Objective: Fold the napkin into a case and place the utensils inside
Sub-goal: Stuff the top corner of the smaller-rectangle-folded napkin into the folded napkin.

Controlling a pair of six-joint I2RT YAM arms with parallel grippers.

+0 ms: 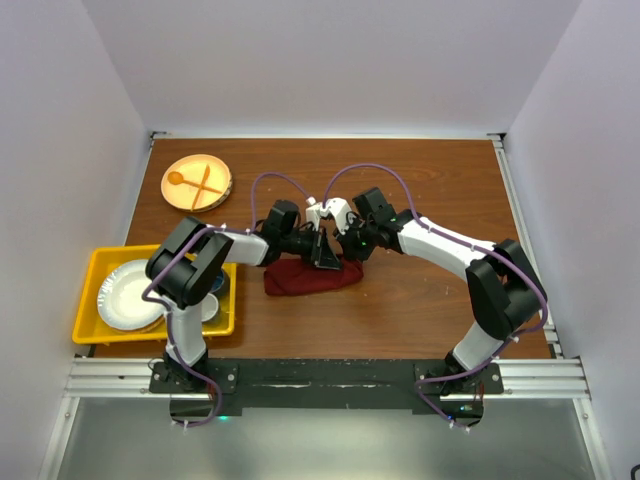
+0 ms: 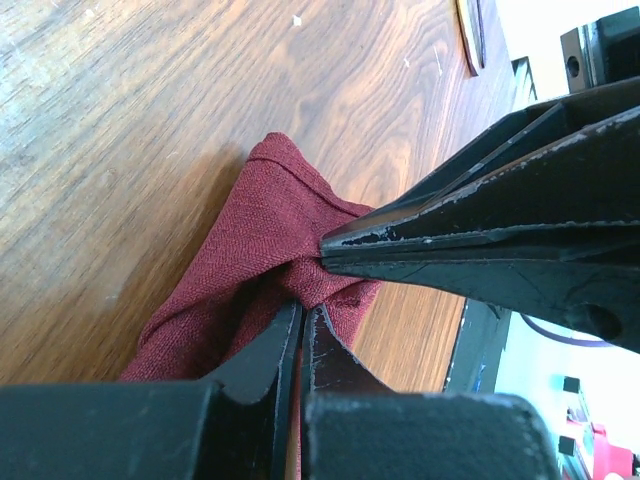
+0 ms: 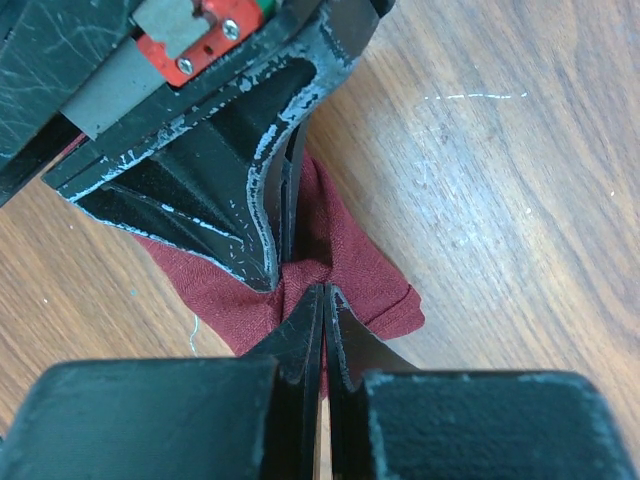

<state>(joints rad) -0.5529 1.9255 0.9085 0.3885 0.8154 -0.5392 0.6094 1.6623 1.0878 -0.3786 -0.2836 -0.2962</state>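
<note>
Top external: both arms reach to the middle of the table, and the napkin lies bunched directly under their fingertips.
Left gripper: fingers pressed together, pinching a raised fold of the napkin at their tips.
Right gripper: fingers also pressed together, pinching the same fold from the opposite side; its tips are just beside the left tips.
Napkin shape: pulled up into a small peak at the tips, while the rest rests on the wood below them.
Bin: yellow, holds white dishes, well apart from the fingers, beside the left arm's base.
Plate: round, carries orange cutlery, well apart from the fingers, beyond the left arm.
</note>
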